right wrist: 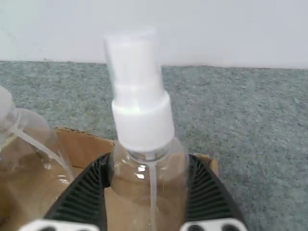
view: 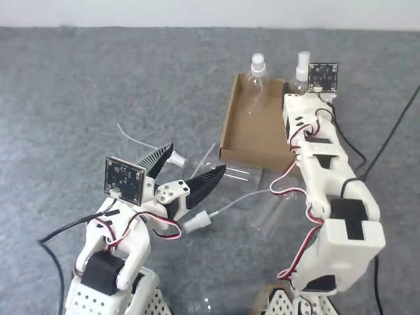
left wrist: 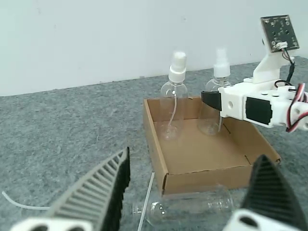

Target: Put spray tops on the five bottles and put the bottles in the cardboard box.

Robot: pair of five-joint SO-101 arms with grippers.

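My right pincer (right wrist: pixel 148 171) clasps a bottle (right wrist: pixel 147 187) standing upright in the box (left wrist: pixel 207 180), spray top (right wrist: pixel 137 96) skyward; my left pincer (view: pixel 197 157) gapes wide over grey carpet (view: pixel 98 85). A white wall (left wrist: pixel 96 38) rises behind.

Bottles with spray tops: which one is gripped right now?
The upright bottle clamped by the right gripper, at the far end of the cardboard box. The other capped bottle stands free beside it, with nothing touching it.
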